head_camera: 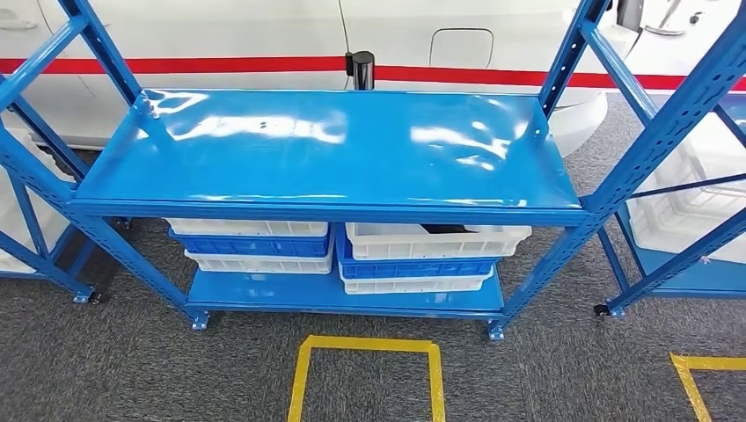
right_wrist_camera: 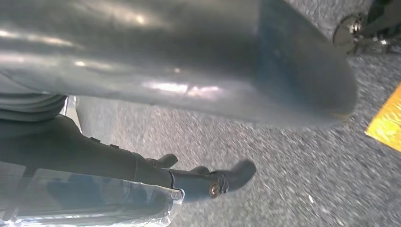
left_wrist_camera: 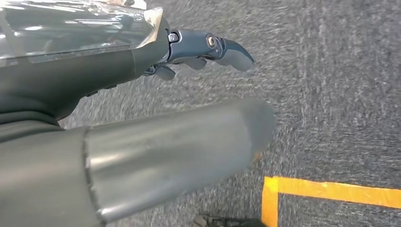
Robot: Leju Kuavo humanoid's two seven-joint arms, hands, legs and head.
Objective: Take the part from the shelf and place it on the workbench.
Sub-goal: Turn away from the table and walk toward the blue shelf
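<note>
I stand facing a blue shelf [head_camera: 334, 149], its broad glossy top board bare and catching the ceiling lights. Under that board, on the lowest level, sit two stacks of white and blue crates. In the top white crate [head_camera: 437, 239] of the stack at about five o'clock from the board's centre, a dark shape [head_camera: 449, 229] lies at the rim; I take it to be the part, though the board's edge hides most of it and I cannot be sure. The other stack [head_camera: 251, 246] sits at about seven o'clock, just beside the first.

On the grey carpet [head_camera: 132, 369] at six o'clock, near my feet, a yellow tape square [head_camera: 367, 345] marks the floor, and another yellow corner [head_camera: 695, 369] lies at four o'clock. Behind the shelf runs a white body with a red stripe [head_camera: 220, 65].

My left hand [left_wrist_camera: 179, 94] hangs over the carpet with nothing in it: the thick thumb juts out straight and the dark fingers [left_wrist_camera: 213, 47] reach out well apart from it, so the hand is wide. My right hand [right_wrist_camera: 198, 137] hangs the same way, holding nothing, thumb and dark fingers [right_wrist_camera: 222, 182] spread apart above the carpet, with a patch of yellow tape [right_wrist_camera: 387, 125] at the frame edge.
</note>
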